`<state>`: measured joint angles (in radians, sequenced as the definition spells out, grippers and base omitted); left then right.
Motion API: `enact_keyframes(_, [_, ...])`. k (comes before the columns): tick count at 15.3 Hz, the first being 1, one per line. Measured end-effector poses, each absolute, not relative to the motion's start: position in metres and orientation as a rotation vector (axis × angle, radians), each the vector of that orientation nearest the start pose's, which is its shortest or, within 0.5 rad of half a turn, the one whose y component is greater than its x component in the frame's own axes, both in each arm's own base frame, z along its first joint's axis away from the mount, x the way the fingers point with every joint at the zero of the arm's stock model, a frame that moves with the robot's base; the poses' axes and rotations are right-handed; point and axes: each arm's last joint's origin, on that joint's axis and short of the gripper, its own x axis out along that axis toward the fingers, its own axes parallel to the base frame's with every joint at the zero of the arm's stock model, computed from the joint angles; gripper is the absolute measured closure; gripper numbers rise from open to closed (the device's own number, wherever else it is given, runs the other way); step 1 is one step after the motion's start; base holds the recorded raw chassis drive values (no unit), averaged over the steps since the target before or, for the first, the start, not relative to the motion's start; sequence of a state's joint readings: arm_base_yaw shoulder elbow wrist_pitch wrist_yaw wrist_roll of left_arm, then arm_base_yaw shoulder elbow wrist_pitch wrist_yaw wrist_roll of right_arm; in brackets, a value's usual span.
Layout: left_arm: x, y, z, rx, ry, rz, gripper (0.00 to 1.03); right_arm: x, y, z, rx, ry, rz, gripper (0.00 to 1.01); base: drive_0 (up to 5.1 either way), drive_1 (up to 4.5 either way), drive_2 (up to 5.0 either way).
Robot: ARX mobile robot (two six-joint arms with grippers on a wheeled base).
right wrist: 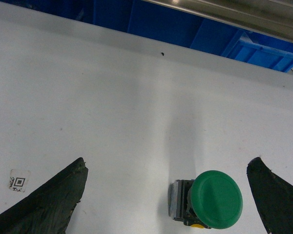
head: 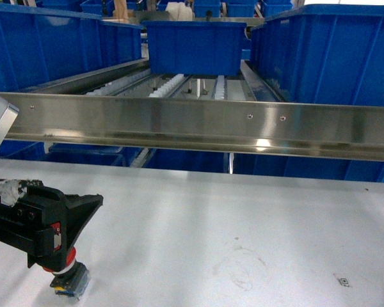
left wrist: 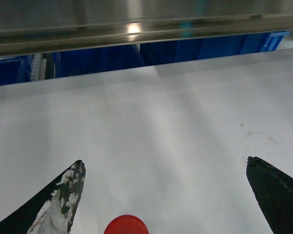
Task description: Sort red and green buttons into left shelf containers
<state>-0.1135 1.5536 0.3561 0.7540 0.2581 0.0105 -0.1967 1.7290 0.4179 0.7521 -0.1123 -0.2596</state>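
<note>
Head view: we note the left gripper [head: 64,246] high over the table [head: 243,230], directly above the red button [head: 67,272]. Left wrist: jaws spread wide, red cap [left wrist: 126,225] between them, untouched. Right wrist: right gripper [right wrist: 168,195] also wide, green button [right wrist: 210,200] lying between its fingers. Blue bins [head: 192,45] sit on the shelf behind.

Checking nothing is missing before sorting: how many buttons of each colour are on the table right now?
Red button: 1, under the left gripper.
Green button: 1, between the right gripper fingers.
Total: 2 buttons.
</note>
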Motion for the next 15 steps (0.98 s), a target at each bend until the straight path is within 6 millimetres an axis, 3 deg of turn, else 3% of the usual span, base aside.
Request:
enact_keyframes(4, [0.245, -0.036, 0.123, -0.015, 0.425, -0.371, 0.05, 0.260, -0.049, 0.095, -0.171, 0.542, -0.016, 0.03, 0.0, 0.00, 0.0])
enact_keyframes(7, [0.245, -0.036, 0.123, -0.014, 0.425, -0.370, 0.05, 0.233, -0.044, 0.100, -0.246, 0.420, -0.066, 0.03, 0.0, 0.00, 0.0])
enact_keyframes(9, [0.245, -0.036, 0.123, -0.008, 0.424, -0.372, 0.05, 0.231, -0.037, 0.088, -0.337, 0.381, -0.044, 0.03, 0.0, 0.00, 0.0])
enact_keyframes(11, [0.245, -0.036, 0.123, -0.005, 0.423, -0.373, 0.05, 0.245, -0.032, 0.087, -0.338, 0.395, -0.003, 0.03, 0.0, 0.00, 0.0])
enact_keyframes(15, [0.245, -0.036, 0.123, -0.004, 0.423, -0.372, 0.05, 0.284, -0.047, 0.097, -0.319, 0.405, -0.048, 0.03, 0.0, 0.00, 0.0])
